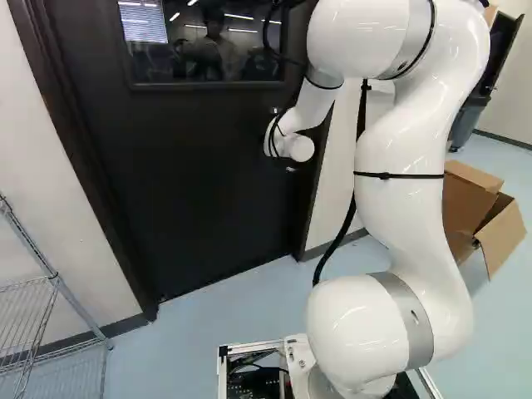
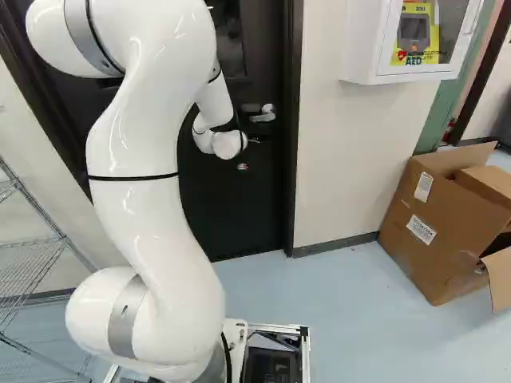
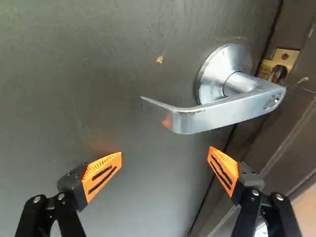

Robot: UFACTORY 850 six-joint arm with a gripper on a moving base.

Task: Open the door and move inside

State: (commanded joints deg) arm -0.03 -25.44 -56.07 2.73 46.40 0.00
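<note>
Wrist view: black two-fingered gripper with orange ribbed pads, spread wide, nothing in its grasp. Silver metal lever handle ahead of the fingertips, apart from both; its curved free end lies ahead of the gap. Round base of the lever on the flat dark door; brass-coloured plate on the frame just beside. White glossy arm reaches toward the door. Outward, right base view: open brown cardboard box on pale blue floor, white wall cabinet above. Silver wire rack, left base view, at left.
</note>
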